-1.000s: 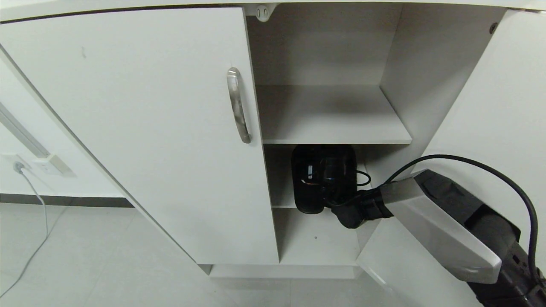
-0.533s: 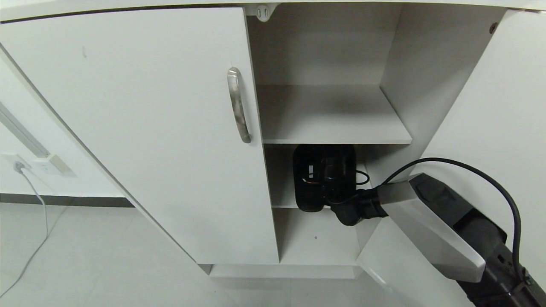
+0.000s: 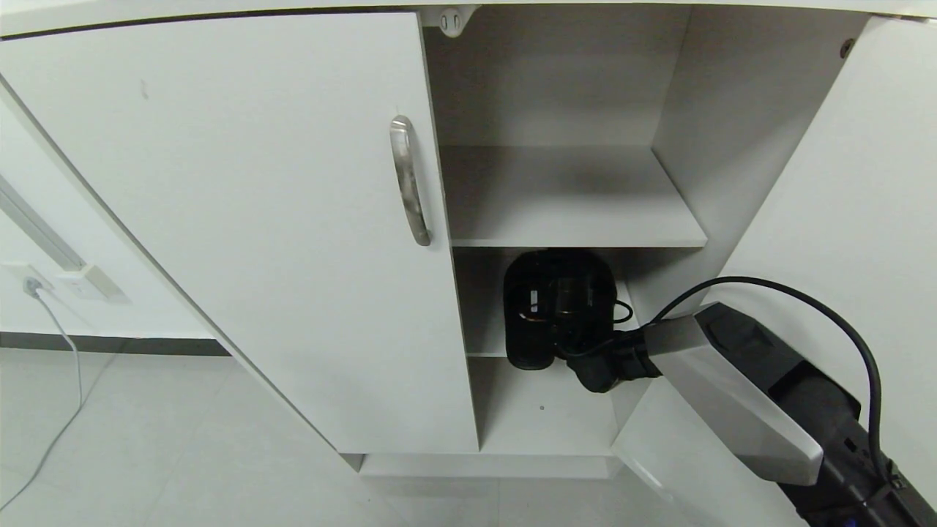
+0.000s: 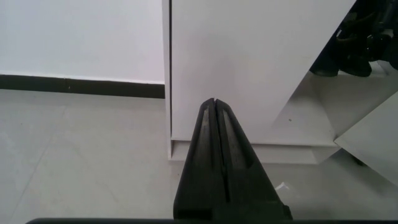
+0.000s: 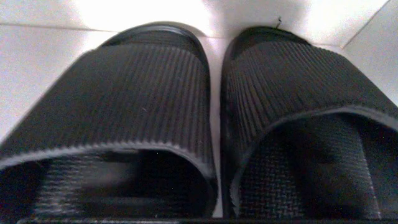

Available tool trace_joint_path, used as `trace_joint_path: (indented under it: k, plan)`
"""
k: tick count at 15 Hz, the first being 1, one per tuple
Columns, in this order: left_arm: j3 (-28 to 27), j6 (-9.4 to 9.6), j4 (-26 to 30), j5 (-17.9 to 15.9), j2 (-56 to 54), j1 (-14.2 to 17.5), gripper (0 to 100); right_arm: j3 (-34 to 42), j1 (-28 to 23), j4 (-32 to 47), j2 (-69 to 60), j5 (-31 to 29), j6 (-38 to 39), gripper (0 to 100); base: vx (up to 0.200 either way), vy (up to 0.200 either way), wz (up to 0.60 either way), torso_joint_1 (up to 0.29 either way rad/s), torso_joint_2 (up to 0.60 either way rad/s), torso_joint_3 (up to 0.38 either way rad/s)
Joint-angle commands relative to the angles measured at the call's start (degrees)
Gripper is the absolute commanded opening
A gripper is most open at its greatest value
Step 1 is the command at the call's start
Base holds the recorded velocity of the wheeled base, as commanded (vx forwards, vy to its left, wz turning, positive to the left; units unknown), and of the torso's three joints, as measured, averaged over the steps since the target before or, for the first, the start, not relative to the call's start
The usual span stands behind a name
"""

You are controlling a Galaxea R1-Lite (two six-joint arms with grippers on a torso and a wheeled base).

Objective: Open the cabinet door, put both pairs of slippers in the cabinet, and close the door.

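Lower centre of the head view: your right gripper [image 3: 578, 340] reaches into the white cabinet [image 3: 725, 146], where the pair of black ribbed slippers [image 3: 556, 307] stands on the lower inner shelf [image 3: 483, 348], under the broad middle shelf [image 3: 571, 194]. That gripper is opening and has let go of the slippers.

The step in hand looks like setting the pair down. Check that both soles sit flat and well back from the shelf's front edge. Then draw the arm straight out, keeping its black cable [image 3: 805, 293] off the open right door [image 3: 842, 219] at the right of the frame.

The right wrist view gives what the head view cannot. The slippers [image 5: 149, 106] lie side by side, straps nearly touching, over their textured footbeds.

The head view alone places them by shelf, beside the closed left door [image 3: 241, 219].

The left wrist view adds the left gripper [image 4: 214, 106], its fingers pressed together on nothing, held over the grey tiled floor [image 4: 74, 155] before the cabinet's base.
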Motion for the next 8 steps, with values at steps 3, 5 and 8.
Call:
trace_joint_path:
  k: [3, 5, 8]
  plan:
    - [0.0, 0.16, 0.0, -0.1, 0.0, 0.0, 0, 7.3, 0.9, -2.9, -4.3, -0.3, 0.1, 100, 0.000, 0.000, 0.00, 0.000, 0.00, 0.000]
    - [0.0, 0.08, 0.1, 0.0, 0.0, 0.0, 0, 16.6, 1.8, -7.7, -9.3, -0.4, 0.0, 100, 0.000, 0.000, 0.00, 0.000, 0.00, 0.000]
    - [0.0, 0.16, 0.1, -0.1, 0.0, 0.0, 0, 32.0, 3.4, -17.6, -16.7, -0.4, -0.5, 100, 0.000, 0.000, 0.00, 0.000, 0.00, 0.000]
